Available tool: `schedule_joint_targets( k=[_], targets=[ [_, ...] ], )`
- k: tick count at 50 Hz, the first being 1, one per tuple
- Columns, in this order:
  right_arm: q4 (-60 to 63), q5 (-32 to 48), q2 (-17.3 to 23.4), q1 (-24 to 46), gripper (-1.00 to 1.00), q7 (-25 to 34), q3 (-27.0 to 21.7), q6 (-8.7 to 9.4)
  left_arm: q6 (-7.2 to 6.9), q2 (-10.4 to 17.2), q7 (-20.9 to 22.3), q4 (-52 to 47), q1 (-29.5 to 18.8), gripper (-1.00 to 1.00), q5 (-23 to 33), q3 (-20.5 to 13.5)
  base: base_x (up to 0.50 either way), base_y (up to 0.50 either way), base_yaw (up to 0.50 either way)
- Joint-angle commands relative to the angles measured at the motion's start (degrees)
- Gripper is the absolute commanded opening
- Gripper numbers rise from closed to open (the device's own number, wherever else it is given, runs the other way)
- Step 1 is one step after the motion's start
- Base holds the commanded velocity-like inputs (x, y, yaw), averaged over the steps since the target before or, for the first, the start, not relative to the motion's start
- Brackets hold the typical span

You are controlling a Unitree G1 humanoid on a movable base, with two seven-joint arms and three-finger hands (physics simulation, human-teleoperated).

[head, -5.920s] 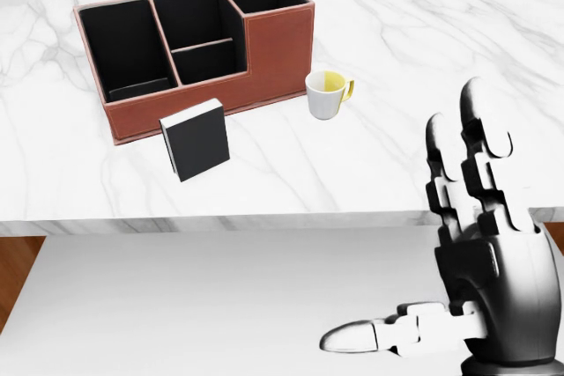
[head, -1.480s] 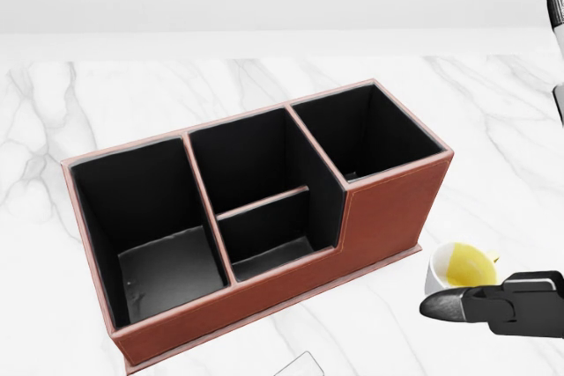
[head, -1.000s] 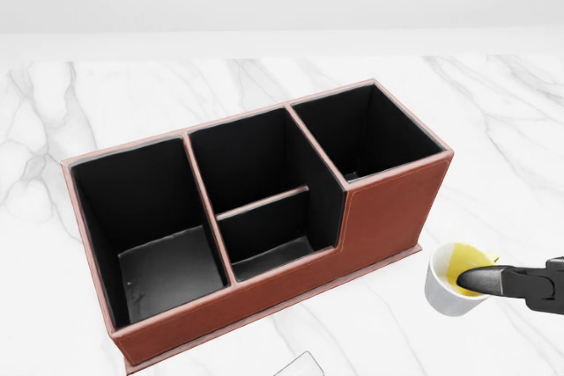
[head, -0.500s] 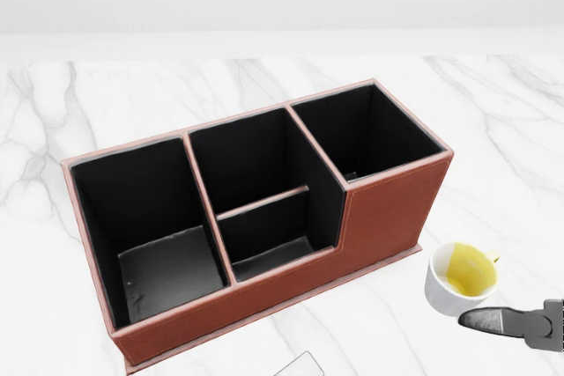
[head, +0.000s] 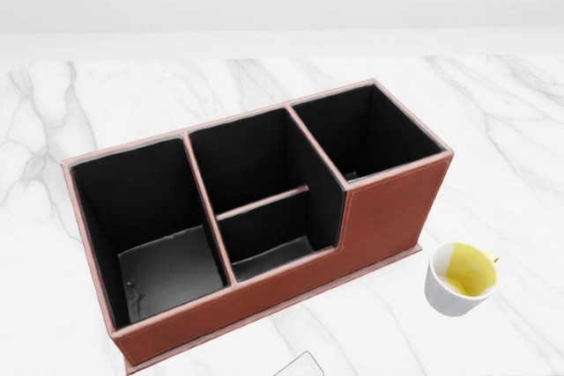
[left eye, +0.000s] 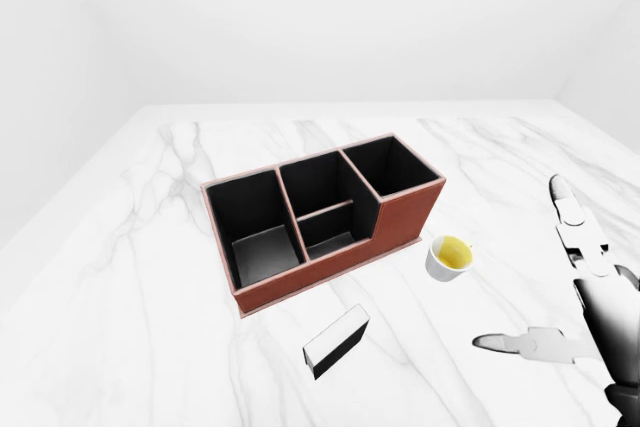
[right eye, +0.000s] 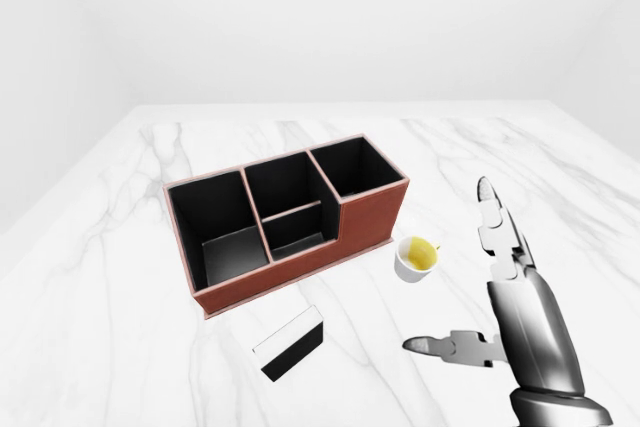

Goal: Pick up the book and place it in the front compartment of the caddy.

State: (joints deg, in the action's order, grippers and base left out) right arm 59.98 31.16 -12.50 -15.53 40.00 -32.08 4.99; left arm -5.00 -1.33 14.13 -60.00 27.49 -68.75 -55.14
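The book point(left eye: 336, 341), black-covered with white page edges, lies on the marble table below the caddy; only its corner point(head: 298, 365) shows at the head view's bottom edge. The reddish-brown caddy point(left eye: 405, 217) has black compartments, all empty. Its middle section is split by a divider, and the low part point(head: 264, 239) is on the side nearest the book. My right hand point(right eye: 460, 277) is open, fingers spread, right of the book and below the mug, touching nothing. It does not show in the head view. My left hand is out of view.
A white mug point(head: 460, 279) with a yellow inside stands on the table just right of the caddy's lower right corner. The white marble table point(left eye: 150, 277) spreads wide on every side, with pale walls behind.
My right thumb has slid down and out of the head view past the mug. Since the earliest frame the camera has moved in close over the caddy.
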Motion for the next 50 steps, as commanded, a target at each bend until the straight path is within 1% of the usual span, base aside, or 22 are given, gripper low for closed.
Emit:
schedule_joint_targets(
  k=[1,3,7,10,15,17,19,21,22,24,25,27,28,32,35,36,42,44,47,48,50],
  targets=[
    [0.02,-2.97,-0.38,-7.59,1.0,0.0,-0.3,-0.45,0.0,0.5,-0.59,0.0,-0.19,1.0,0.11,0.52,0.0,0.0,0.0],
    [0.02,-2.99,-0.33,-8.1,1.0,0.0,-0.08,-1.04,0.0,0.31,-0.5,0.0,-0.26,1.0,0.98,1.4,0.0,0.0,0.0],
    [0.02,-2.42,0.22,-7.59,1.0,0.0,0.29,-0.47,0.0,0.47,-0.69,0.0,-0.17,1.0,0.82,1.56,0.0,0.0,0.0],
    [0.02,-2.17,0.09,-8.16,1.0,0.0,0.95,-0.94,0.0,0.66,-0.78,0.0,-0.06,1.0,0.86,1.75,0.0,0.0,0.0],
    [0.02,-1.15,-1.79,-10.53,1.0,0.0,2.8,-4.3,0.0,0.62,-0.77,0.0,-0.01,1.0,0.67,1.59,0.0,0.0,0.0],
    [0.02,-0.62,-2.08,-11.1,1.0,0.0,3.35,-5.0,0.0,0.39,-0.61,0.0,-0.06,1.0,0.16,0.88,0.0,0.0,0.0],
    [0.02,0.54,-2.34,-11.27,1.0,0.0,4.34,-5.2,0.0,-0.23,-0.12,0.0,-0.4,1.0,0.18,0.19,0.0,0.0,0.0],
    [0.02,1.54,-2.25,-11.41,1.0,0.0,5.3,-5.05,0.0,-0.77,0.33,0.0,-0.65,1.0,0.4,-0.1,0.0,0.0,0.0],
    [0.02,3.27,-1.74,-10.73,1.0,0.0,6.65,-3.99,0.0,-1.01,0.55,0.0,-0.73,1.0,0.62,-0.13,0.0,0.0,0.0],
    [0.02,5.78,-1.24,-9.63,1.0,0.0,8.35,-2.61,0.0,-1.21,0.67,0.0,-0.83,1.0,0.74,-0.05,0.0,0.0,0.0],
    [0.02,6.47,-1.25,-9.35,1.0,0.0,8.88,-2.37,0.0,-1.33,0.81,0.0,-0.82,1.0,0.91,0.04,0.0,0.0,0.0],
    [0.02,7.77,-1.24,-9.78,1.0,0.0,10.08,-2.89,0.0,-1.6,1.07,0.0,-0.71,1.0,1.06,0.17,0.0,0.0,0.0],
    [0.02,7.85,-1.28,-9.77,1.0,0.0,10.09,-3.47,0.0,-1.58,1.04,0.0,-0.72,1.0,1.06,0.14,0.0,0.0,0.0],
    [0.02,10.59,-1.18,-9.85,1.0,0.0,12.31,-4.06,0.0,-1.29,0.75,0.0,-0.81,1.0,0.9,0.11,0.0,0.0,0.0],
    [0.02,12.35,-1.26,-9.68,1.0,0.0,13.59,-4.86,0.0,-2.02,1.28,0.0,-0.99,1.0,1.66,0.49,0.0,0.0,0.0],
    [0.02,13.59,-0.72,-9.26,1.0,0.0,14.73,-3.75,0.0,-2.44,1.65,0.0,-1.04,1.0,2.0,0.52,0.0,0.0,0.0],
    [0.02,17.34,1.73,-6.43,1.0,0.0,17.6,-0.61,0.0,-3.02,2.01,0.0,-1.55,1.0,1.24,-1.0,0.0,0.0,0.0],
    [0.02,18.13,2.35,-5.82,1.0,0.0,18.4,0.01,0.0,-3.46,2.39,0.0,-1.97,1.0,1.66,-1.28,0.0,0.0,0.0],
    [0.02,18.73,2.94,-5.76,1.0,0.0,18.97,0.01,0.0,-3.85,2.71,0.0,-2.43,1.0,1.68,-1.94,0.0,0.0,0.0],
    [0.02,19.66,3.99,-6.76,1.0,0.0,19.56,0.01,0.0,-3.68,2.6,0.0,-2.42,1.0,1.08,-2.49,0.0,0.0,0.0],
    [0.01,20.21,4.52,-7.11,1.0,0.0,20.01,0.01,0.0,-3.47,2.49,0.0,-2.47,1.0,0.8,-2.79,0.0,0.0,0.0]
  ],
)
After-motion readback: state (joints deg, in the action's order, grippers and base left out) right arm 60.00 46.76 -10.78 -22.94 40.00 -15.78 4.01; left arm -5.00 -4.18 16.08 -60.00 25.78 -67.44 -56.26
